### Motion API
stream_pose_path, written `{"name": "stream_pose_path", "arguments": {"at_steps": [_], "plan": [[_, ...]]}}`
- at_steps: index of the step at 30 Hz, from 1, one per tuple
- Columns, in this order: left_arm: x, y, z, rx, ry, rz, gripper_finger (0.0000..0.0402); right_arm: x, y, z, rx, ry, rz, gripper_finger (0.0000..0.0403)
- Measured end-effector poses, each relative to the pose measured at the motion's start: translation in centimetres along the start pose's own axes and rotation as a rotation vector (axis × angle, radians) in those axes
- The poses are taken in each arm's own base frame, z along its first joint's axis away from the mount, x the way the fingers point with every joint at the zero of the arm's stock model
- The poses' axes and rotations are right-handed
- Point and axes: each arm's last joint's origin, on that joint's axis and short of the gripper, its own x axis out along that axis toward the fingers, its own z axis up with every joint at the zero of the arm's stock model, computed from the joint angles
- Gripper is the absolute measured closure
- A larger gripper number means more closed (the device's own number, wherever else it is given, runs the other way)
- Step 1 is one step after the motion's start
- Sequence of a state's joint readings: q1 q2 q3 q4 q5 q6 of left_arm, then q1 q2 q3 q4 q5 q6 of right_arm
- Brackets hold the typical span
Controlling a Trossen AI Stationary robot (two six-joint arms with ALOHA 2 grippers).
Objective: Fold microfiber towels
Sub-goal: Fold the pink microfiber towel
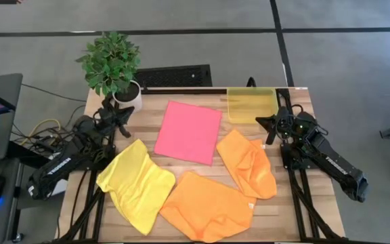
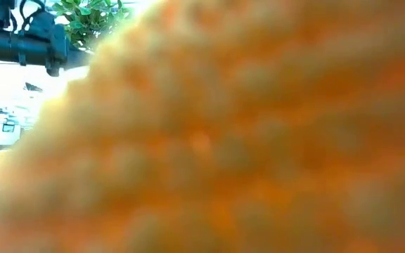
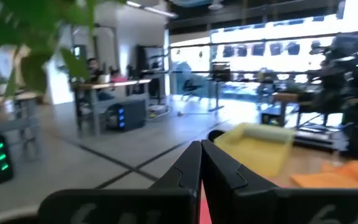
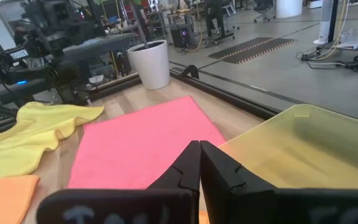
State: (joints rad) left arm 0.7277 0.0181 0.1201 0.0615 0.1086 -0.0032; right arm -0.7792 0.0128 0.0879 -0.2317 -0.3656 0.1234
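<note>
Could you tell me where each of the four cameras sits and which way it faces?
High view: above the table, looking straight down on four towels; both arms show, left gripper and right gripper raised at the far corners.
Low view: at table height, blocked by an orange towel; an arm shows at top left.
Left wrist view: faces the yellow bin, past shut fingers.
Right wrist view: faces the pink towel, past shut fingers.
Shared: the bin shows in both wrist views.

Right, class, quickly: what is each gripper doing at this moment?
Left gripper: closed, holding nothing, raised near the plant.
Right gripper: closed, holding nothing, beside the yellow bin.
</note>
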Motion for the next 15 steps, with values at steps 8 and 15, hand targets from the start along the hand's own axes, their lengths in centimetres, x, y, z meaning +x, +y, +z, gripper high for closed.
{"name": "stream_pose_path", "arguments": {"at_steps": [8, 15], "plan": [[-0.9, -0.3, 2.7, 0.000, 0.070, -0.065, 0.0401, 0.0, 0.0, 0.0, -0.092, 0.000, 0.000, 0.0369], [-1.6, -0.3, 5.3, -0.004, 0.102, -0.042, 0.0401, -0.1, 0.2, 1.4, -0.190, -0.153, 0.009, 0.0369]]}}
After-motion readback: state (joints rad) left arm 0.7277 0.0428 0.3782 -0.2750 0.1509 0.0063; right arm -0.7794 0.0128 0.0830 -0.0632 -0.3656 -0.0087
